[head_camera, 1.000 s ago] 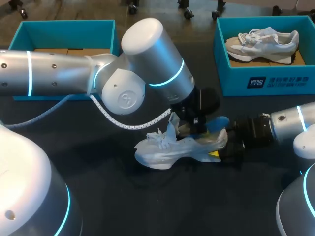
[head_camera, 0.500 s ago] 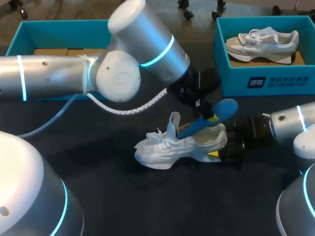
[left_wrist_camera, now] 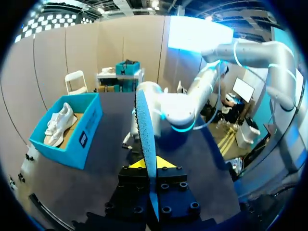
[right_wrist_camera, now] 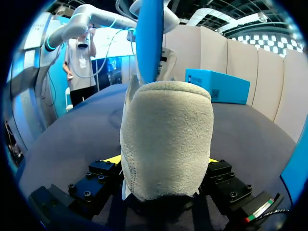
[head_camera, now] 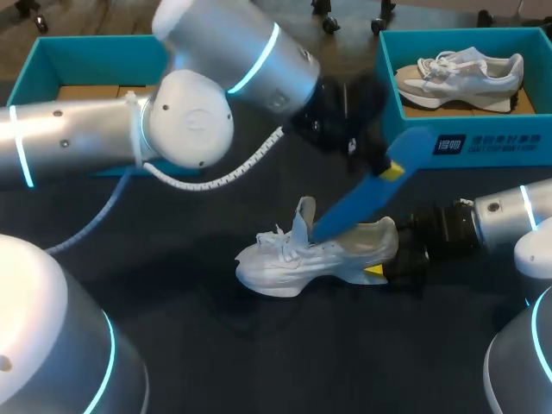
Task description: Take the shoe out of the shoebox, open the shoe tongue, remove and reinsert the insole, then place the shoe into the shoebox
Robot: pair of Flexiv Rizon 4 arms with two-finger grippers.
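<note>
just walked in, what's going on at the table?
The left gripper holds the blue insole, most of it out of the white shoe, its lower end inside the opening. The right gripper clamps the shoe's heel on the table. A second shoe lies in the right box.

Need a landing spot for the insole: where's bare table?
Bare dark tabletop in front of the white sneaker, toward the near edge. Crowded behind and right of it: left claw with the flat blue insole, right claw on the heel, teal cardboard shoebox.
</note>
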